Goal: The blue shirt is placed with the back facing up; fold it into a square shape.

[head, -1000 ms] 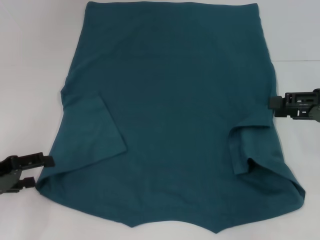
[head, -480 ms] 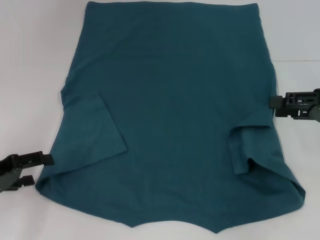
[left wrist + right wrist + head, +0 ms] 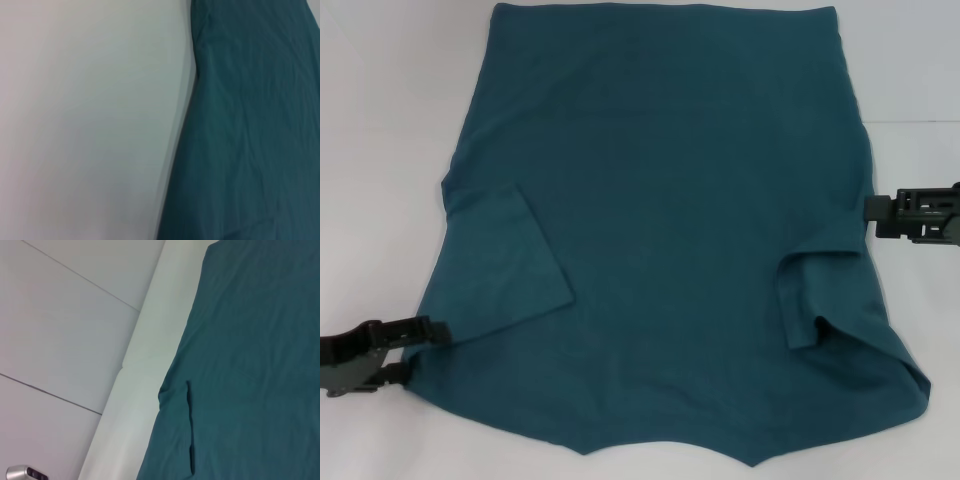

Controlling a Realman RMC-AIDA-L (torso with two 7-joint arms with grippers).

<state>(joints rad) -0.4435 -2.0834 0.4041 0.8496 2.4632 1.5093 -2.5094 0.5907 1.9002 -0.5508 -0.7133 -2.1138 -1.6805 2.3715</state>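
One blue shirt (image 3: 660, 220) flat, sleeves folded in, two claws at edges, grip unclear.

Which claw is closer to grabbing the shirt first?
Probably the left. The left claw sits right at the shirt's near left edge, beside the folded-in sleeve. The right claw is by the cloth's right edge too, but it's still well above the cloth; only the left is close.
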